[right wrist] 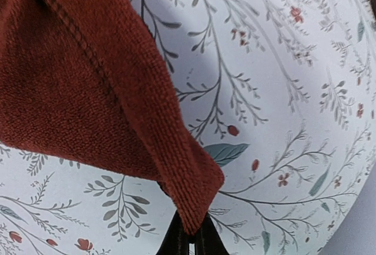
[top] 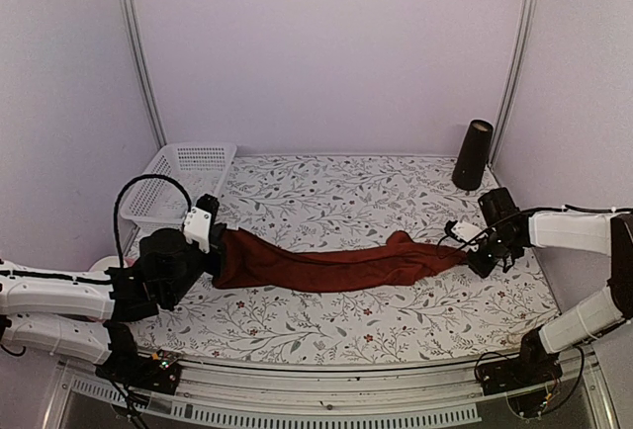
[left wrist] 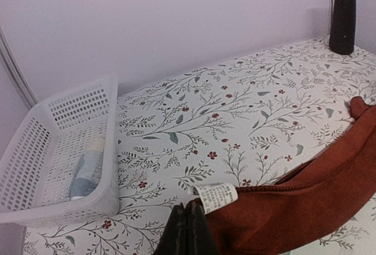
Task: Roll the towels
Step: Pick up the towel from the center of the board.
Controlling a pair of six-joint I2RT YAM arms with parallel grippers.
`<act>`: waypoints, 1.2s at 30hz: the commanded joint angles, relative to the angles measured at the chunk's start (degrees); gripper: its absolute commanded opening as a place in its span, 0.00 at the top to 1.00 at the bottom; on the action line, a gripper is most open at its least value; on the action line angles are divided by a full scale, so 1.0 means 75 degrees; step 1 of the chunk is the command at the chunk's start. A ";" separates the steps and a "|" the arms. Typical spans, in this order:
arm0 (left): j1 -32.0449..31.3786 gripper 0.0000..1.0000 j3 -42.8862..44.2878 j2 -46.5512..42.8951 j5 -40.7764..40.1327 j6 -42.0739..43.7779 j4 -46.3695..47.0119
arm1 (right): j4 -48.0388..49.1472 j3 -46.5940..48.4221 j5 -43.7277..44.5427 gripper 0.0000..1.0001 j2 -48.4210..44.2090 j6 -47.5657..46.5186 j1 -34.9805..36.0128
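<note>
One towel lies across the floral-printed table cover between the two grippers. One white plastic lattice basket sits just beyond and to the left of the left gripper. One tapered black cylinder stands upright beyond the right gripper, apart from it and near the back wall. Two towels are in view. The maroon towel, a soft terry cloth with a stitched hem, stretches in a long, sagging band from one gripper across to the other and lies on the table between them. The left gripper's fingers are pressed together at the towel's corner, right beside its one white care label. The right gripper's jaws are pinched closed on the pointed opposite corner. The pastel towel, pale blue and cream, lies as a small bundle inside the basket, to the left of the left gripper and clear of it.
</note>
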 commanded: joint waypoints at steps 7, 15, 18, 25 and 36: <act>-0.0339 1.00 0.1199 -0.1001 0.0080 0.0286 -0.0867 | -0.0357 0.0325 0.0603 0.98 -0.2549 -0.1449 0.0023; -0.1279 1.00 0.1666 -0.2134 -0.0388 0.1027 -0.0873 | -0.1374 0.1518 0.0988 0.98 -0.3880 -0.2899 0.0023; -0.1500 1.00 0.1779 -0.2447 -0.0486 0.1453 -0.0699 | -0.1791 0.2238 0.0903 0.98 -0.4197 -0.3288 0.0023; -0.1604 1.00 0.1655 -0.2650 -0.1007 0.1948 -0.0091 | -0.3425 0.3478 0.0179 0.98 -0.4161 -0.4194 0.0021; -0.1461 1.00 0.1526 -0.0302 -0.2459 0.1183 -0.0760 | -0.4191 0.2651 -0.0457 0.97 -0.0943 -0.3160 0.0660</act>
